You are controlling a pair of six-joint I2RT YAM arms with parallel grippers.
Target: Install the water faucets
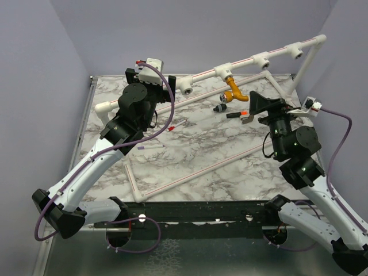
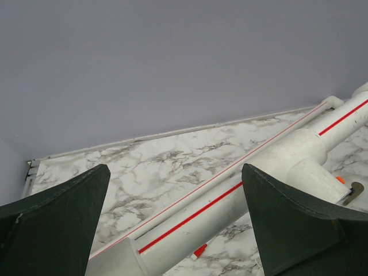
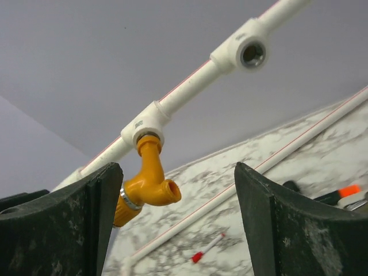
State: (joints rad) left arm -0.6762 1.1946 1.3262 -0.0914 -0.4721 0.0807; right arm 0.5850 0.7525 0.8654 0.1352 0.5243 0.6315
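Right wrist view shows one mustard-orange faucet (image 3: 146, 179) seated in a white tee socket (image 3: 144, 127) of the raised pipe rail, with its spout hanging down. The right hand (image 3: 177, 169) sits on the near side of it with fingers spread wide and holding nothing, so the tap hangs on its own. The left hand (image 2: 175, 172) is over the back of the desk (image 1: 201, 155), left of centre. It is also spread, with a white pipe (image 2: 230, 201) running between its fingers unclamped.

The next tee (image 3: 250, 53) along the rail is bare, and the top view suggests two more bare sockets. By that count, one tap is fitted and the larger part is left. Two small dark pieces (image 1: 219, 108) lie on the desk just left of the right hand. They may be further taps, but they are too small to tell.
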